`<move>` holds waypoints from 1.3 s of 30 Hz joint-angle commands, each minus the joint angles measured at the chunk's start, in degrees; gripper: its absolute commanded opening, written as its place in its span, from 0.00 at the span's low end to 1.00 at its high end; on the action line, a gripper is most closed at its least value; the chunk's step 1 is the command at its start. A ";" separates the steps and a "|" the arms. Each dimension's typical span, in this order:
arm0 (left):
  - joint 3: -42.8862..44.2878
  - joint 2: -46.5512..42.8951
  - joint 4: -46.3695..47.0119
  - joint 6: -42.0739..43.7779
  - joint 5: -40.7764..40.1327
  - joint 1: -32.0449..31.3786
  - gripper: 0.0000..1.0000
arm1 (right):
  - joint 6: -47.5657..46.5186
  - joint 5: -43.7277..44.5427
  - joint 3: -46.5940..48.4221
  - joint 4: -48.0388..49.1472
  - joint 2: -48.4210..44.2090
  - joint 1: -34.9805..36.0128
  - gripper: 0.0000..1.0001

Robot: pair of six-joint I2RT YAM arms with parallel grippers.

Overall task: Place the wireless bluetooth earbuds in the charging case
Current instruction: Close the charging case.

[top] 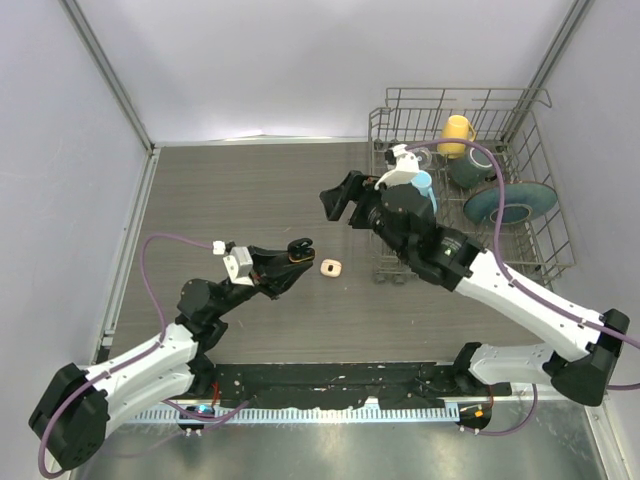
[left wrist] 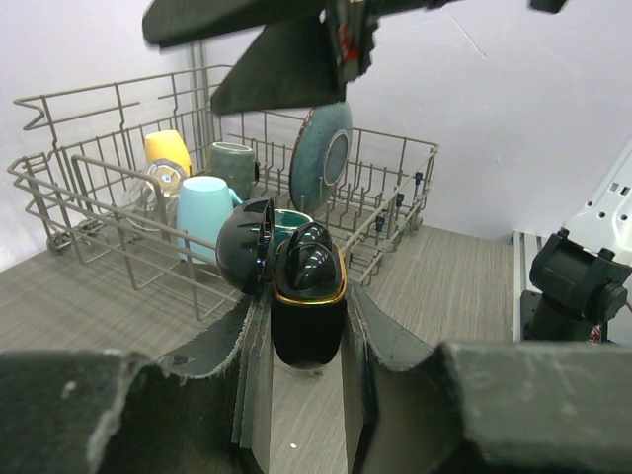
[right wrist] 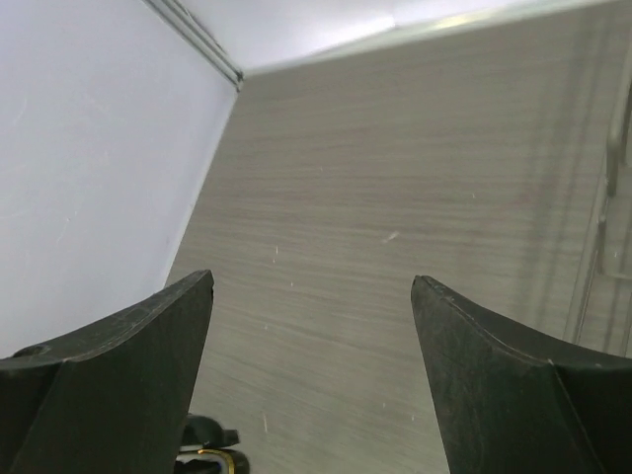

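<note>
The left gripper (top: 296, 254) is clenched on the charging case (left wrist: 308, 314), its 2 matte black, rough-edged fingers (left wrist: 252, 365) pressing the case's sides. The case is a glossy black, egg-like shell held upright, with a thin gold band around its mouth. Its domed lid (left wrist: 245, 247) is swung open toward 9 o'clock in the left wrist view. A black earbud (left wrist: 311, 259) sits in the mouth, smooth and bulbous, rising above the gold band. Whether 1 or 2 buds are seated there I cannot tell.

In the top view, a small cream-white piece (top: 332, 267) lies on the table (top: 230, 190) at 3 o'clock from the case, just beside it. It is rounded with dark hollows, too small to identify. The table has a grey-brown, wood-grain surface with fine streaks.

The right gripper (top: 335, 200) hangs at 1 o'clock from the case, released, its 2 wedge-shaped dark fingers (right wrist: 148, 346) spread wide with only table between them.

At 2 o'clock on the table stands a grey wire dish rack (top: 460, 95). It holds a yellow mug (top: 457, 133), a pale blue cup (top: 426, 186), a grey-green mug (left wrist: 232, 166) and a dark teal glazed plate (top: 510, 203) standing on edge.
</note>
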 commanded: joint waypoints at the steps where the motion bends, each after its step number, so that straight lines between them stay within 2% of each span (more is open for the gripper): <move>1: 2.67 -1.27 -0.30 0.81 1.36 -0.11 0.00 | 7.16 -15.13 0.73 -5.37 0.59 -4.16 0.87; 5: 3.11 -1.36 -1.53 0.81 2.42 -0.11 0.00 | 11.37 -12.51 0.12 -3.97 -1.77 -4.25 0.88; 8: 3.38 -0.93 -1.88 0.55 3.12 -0.11 0.00 | 7.43 -16.55 -8.21 11.27 -7.82 -4.25 0.89; 10: 3.81 -0.66 -2.14 0.64 3.73 -0.11 0.00 | 8.56 -13.67 -10.86 14.14 -9.42 -4.43 0.90; 12: 4.17 -0.31 -2.32 0.64 4.44 -0.11 0.00 | 7.34 -12.60 -8.60 7.15 -7.07 -4.87 0.90; 14: 4.52 0.13 -2.32 0.46 4.88 -0.11 0.00 | 5.24 -12.59 -2.37 0.38 -4.09 -4.96 0.90; 15: 4.61 0.48 -2.32 0.38 5.49 -0.11 0.00 | 4.62 -13.38 -0.61 -4.79 -0.76 -4.96 0.90; 17: 5.05 1.36 -2.23 0.38 5.93 -0.11 0.00 | 3.74 -17.05 2.39 -7.81 1.46 -4.96 0.90; 21: 6.19 3.03 -2.15 0.46 6.81 -0.11 0.00 | 3.91 -22.43 1.52 -5.99 3.57 -4.87 0.90; 25: 6.72 4.17 -1.71 0.29 6.64 -0.11 0.00 | 2.24 -25.51 1.44 -8.26 4.90 -4.96 0.90; 30: 6.54 5.05 -1.62 0.20 4.01 -0.11 0.00 | -0.04 -34.46 -3.39 -9.76 0.86 -4.78 0.90; 35: 6.63 6.81 -1.88 -0.59 1.63 -0.11 0.00 | -0.31 -30.72 -10.42 -9.59 -8.00 -4.78 0.90; 39: 5.84 7.78 -1.71 -2.43 -1.78 -0.11 0.00 | -1.98 -28.24 -12.45 -8.97 -10.92 -4.78 0.86</move>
